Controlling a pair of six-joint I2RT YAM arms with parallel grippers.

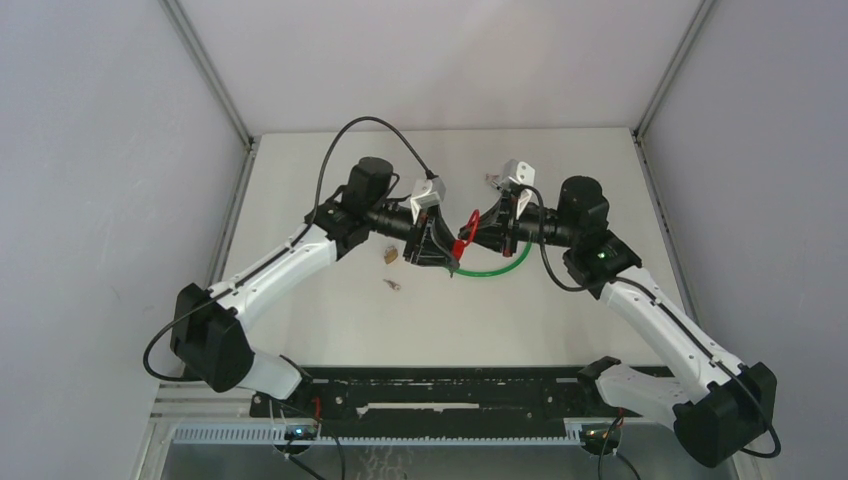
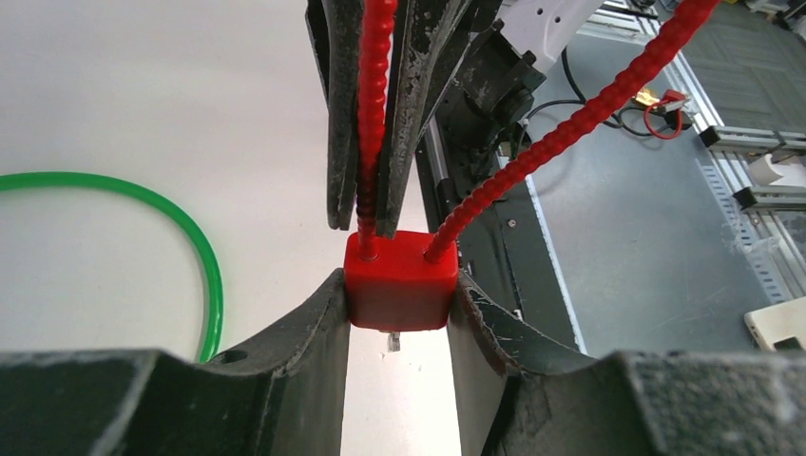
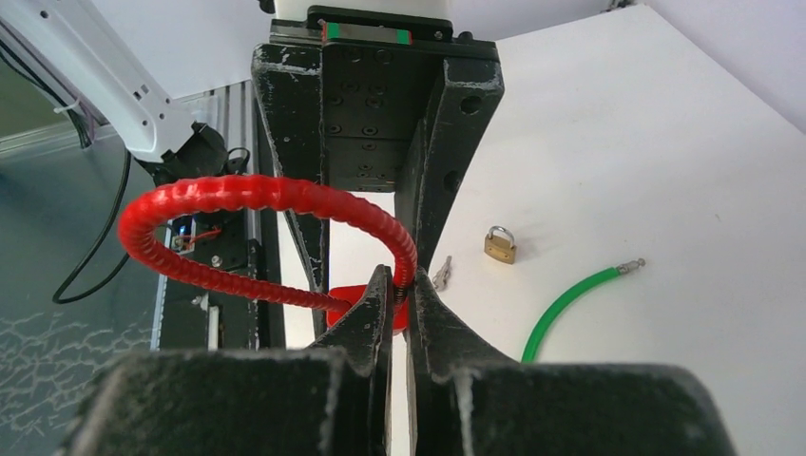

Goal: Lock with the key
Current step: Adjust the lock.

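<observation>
Two pincers meet over the surface (image 3: 665,142). The left pincer (image 2: 397,318) is clamped on the single red lock body (image 2: 397,283), one finger pressed to each side. The right pincer (image 3: 399,302) is closed tight on the one red cable (image 3: 238,195), right where it enters the lock body.

Besides these there is one green cable (image 3: 566,304), one brass padlock (image 3: 499,244) and one small key (image 3: 442,273). All three lie loose on the surface.

The right wrist view alone shows the key and padlock clearly, just beyond the right pincer's tips and to their right, key nearer and padlock just past it. The green cable lies further right.

The left wrist view alone shows both ends of the red cable at the top of the lock body. A small metal bit under the body is too small to identify.

The top view shows the cable's red loop standing up between the two pincers and the green cable curving below them.
</observation>
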